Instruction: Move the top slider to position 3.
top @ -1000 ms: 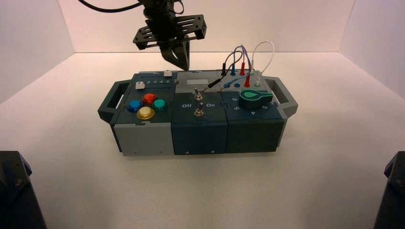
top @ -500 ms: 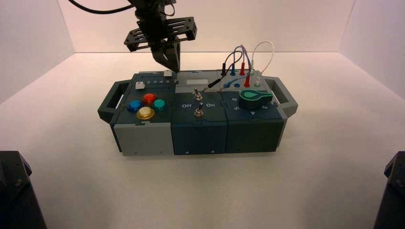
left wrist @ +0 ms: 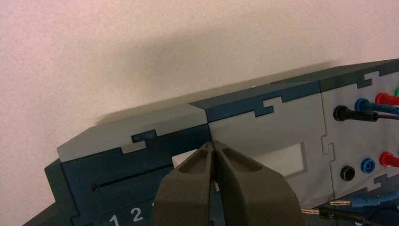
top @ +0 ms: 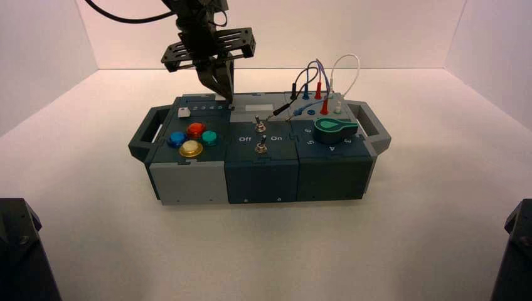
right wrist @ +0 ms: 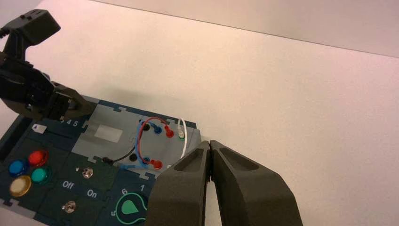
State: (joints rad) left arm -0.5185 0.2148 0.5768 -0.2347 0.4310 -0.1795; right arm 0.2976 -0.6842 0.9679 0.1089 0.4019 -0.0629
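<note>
- Left end effector (top: pixel 221 91), fingers pressed together into one blunt wedge and gripping nothing, is hanging over the rear edge of the box (top: pixel 188 182), its tip just at the right end of the upper track.
- Directly beneath that tip, the top slider (left wrist: pixel 184 159) is showing only as a sliver of white knob beside the fingers; whether they are touching it I cannot tell.
- Judging by its look, the knob is a tiny, hard, light plastic square riding a thin straight slot (left wrist: pixel 131 175), so it is likely calling for a sideways push on its flat flank rather than a pinch; the smooth top may let the tip slip off.
- Numerals 1 and 2 are showing beside the fingers; position 3 is lying hidden behind them in the wrist view.
- Panels on the box are matte teal and grey, with jigsaw-cut joints.
- Right end effector (right wrist: pixel 210 148), also closed and empty, is hovering well off to the other side, over the bare table beside the box, apparently waiting.
</note>
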